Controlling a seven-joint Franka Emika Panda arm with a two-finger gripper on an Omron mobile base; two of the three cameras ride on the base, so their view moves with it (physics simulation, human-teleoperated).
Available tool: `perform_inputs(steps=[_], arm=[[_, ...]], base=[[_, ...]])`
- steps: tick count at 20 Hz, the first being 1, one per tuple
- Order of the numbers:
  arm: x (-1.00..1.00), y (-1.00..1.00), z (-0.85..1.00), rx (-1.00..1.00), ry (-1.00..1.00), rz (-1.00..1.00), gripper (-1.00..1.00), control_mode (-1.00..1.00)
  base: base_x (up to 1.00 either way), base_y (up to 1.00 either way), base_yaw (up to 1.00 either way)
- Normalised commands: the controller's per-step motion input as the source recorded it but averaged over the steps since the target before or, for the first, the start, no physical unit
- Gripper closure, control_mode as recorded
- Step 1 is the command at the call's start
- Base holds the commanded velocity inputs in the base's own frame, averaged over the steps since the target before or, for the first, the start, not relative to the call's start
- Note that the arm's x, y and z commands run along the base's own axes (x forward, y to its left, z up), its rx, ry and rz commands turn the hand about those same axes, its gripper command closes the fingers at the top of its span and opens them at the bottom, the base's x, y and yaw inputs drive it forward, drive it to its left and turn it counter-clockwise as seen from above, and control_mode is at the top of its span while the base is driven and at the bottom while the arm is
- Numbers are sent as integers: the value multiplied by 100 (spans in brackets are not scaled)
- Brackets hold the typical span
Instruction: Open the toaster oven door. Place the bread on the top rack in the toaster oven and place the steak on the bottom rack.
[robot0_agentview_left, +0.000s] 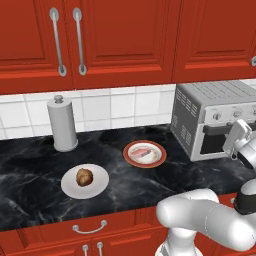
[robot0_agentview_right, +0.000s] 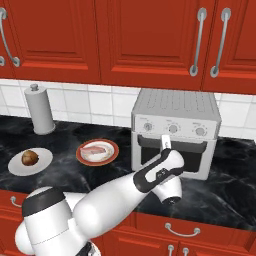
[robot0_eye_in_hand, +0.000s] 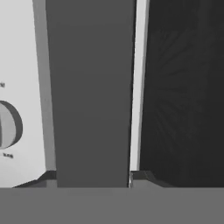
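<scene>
Reaching toward the oven (robot0_agentview_left: 215, 120), the gripper (robot0_agentview_left: 236, 137) in the left base view is at the upper edge of the door (robot0_agentview_left: 220, 141), just under the row of knobs. The door is closed and upright. The bread (robot0_agentview_left: 84, 177) lies on a white plate (robot0_agentview_left: 97, 187) on the counter (robot0_agentview_left: 30, 165), well apart from the hand on its left side, and the steak (robot0_agentview_left: 145, 153) lies on a red-rimmed plate (robot0_agentview_left: 131, 155) between the bread and the oven. A grey canister (robot0_agentview_left: 62, 123) stands near the wall.

From the right base view the arm goes up diagonally to the oven (robot0_agentview_right: 175, 132), and the gripper (robot0_agentview_right: 164, 142) points at the top strip of the door (robot0_agentview_right: 172, 155), a little left of its middle. The steak (robot0_agentview_right: 96, 148) and the bread (robot0_agentview_right: 30, 157) are on their plates far to the left, not touched.

In the hand view, a dark bar — I judge it to be the door handle (robot0_eye_in_hand: 89, 92) — fills the middle, with the dark glass (robot0_eye_in_hand: 183, 96) on one side and a knob (robot0_eye_in_hand: 8, 124) on the other. Because the camera is rolled, the bar runs up the picture; in the room its long axis is horizontal, across the oven front. The handle lies directly in front of the hand, between the two fingertips (robot0_eye_in_hand: 142, 176). Whether the fingers already pinch the bar I cannot tell — they stand at its two sides, but contact is not visible.

The coming move probably needs a firm hold and then a pull outward and down, since the door drops forward.
</scene>
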Motion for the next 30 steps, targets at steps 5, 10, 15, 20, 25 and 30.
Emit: perform_inputs(steps=[5,10,15,20,25,30], arm=[[-15,-2,-6,-5,0,0,100,-100],[-12,0,-8,-2,0,0,100,-100],[1,1,2,-1,0,0,100,-100],[21,10,12,-1,0,0,100,-100],[20,16,2,-1,0,0,100,-100],[19,19,0,-4,6,0,100,-100]], base=[[0,0,0],[0,0,0],[0,0,0],[0,0,0],[0,0,0],[0,0,0]])
